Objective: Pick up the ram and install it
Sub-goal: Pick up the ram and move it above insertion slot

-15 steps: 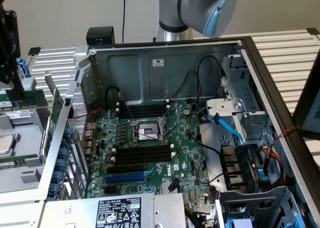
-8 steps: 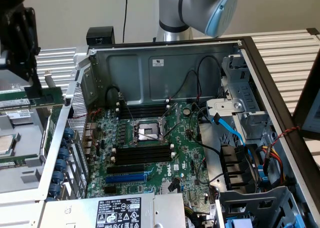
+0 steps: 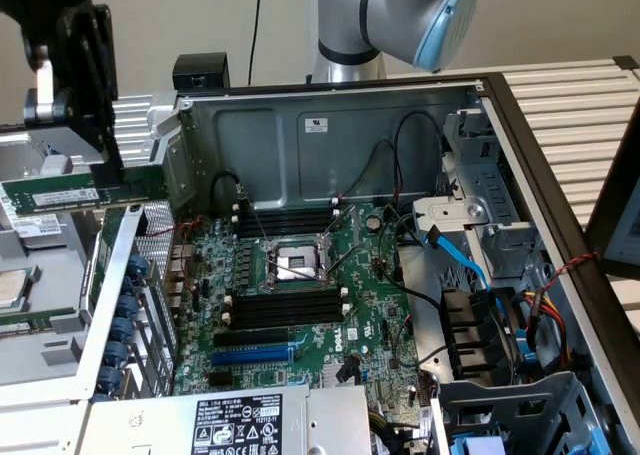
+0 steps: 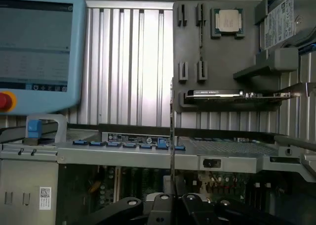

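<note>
Your gripper [image 3: 108, 173] is clamping the ram [image 3: 50, 193], holding it level and edge-on at the exterior view's left, outside the case [image 3: 330, 140], presumably for squaring it with the black memory slots [image 3: 285, 310].

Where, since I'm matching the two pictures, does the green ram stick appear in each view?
Exterior view: the long thin green ram stick lies level at the exterior view's upper left, gripped by the black end effector.
Wrist view: edge-on, a thin strip rising from the end effector.
Shared landmark: the row of blue clips.
</note>
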`<state>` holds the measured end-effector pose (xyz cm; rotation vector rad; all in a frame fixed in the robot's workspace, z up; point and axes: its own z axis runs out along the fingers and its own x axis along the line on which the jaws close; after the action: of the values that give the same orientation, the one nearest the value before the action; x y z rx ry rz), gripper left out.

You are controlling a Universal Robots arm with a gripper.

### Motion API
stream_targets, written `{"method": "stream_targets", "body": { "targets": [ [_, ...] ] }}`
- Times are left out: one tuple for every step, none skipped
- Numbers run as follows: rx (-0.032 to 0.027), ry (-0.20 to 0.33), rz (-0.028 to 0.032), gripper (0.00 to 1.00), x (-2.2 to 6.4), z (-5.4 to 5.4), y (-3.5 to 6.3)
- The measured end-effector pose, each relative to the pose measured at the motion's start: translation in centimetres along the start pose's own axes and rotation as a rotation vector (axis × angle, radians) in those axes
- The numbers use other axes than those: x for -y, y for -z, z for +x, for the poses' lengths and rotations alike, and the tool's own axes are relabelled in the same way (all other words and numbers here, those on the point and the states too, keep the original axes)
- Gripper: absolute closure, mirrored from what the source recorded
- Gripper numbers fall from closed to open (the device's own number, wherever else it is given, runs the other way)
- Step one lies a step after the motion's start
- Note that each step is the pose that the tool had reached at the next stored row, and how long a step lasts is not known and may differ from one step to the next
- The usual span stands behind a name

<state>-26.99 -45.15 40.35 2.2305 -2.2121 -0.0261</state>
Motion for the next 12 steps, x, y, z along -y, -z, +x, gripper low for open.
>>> {"method": "stream_targets", "body": {
  "targets": [
    [0.0001, 0.000, 0.0000, 0.88, 0.46, 0.0, 0.10],
    [0.0006, 0.001, 0.0000, 0.88, 0.91, 0.0, 0.16],
    [0.0007, 0.001, -0.0001, 0.88, 1.37, 0.0, 0.18],
    [0.0009, 0.001, -0.0002, 0.88, 1.81, 0.0, 0.18],
    [0.0011, 0.001, -0.0002, 0.88, 2.27, 0.0, 0.19],
    [0.0012, 0.001, -0.0001, 0.88, 2.71, 0.0, 0.19],
    [0.0012, 0.001, -0.0002, 0.88, 3.16, 0.0, 0.20],
    [0.0012, 0.001, -0.0002, 0.88, 3.63, 0.0, 0.21],
    [0.0012, 0.001, -0.0002, 0.88, 4.07, 0.0, 0.21],
    [0.0012, 0.001, -0.0002, 0.88, 4.52, 0.0, 0.21],
    [0.0013, 0.001, -0.0002, 0.88, 5.01, 0.1, 0.22],
    [0.0014, 0.001, -0.0001, 0.88, 5.45, 0.1, 0.22]
  ]
}}
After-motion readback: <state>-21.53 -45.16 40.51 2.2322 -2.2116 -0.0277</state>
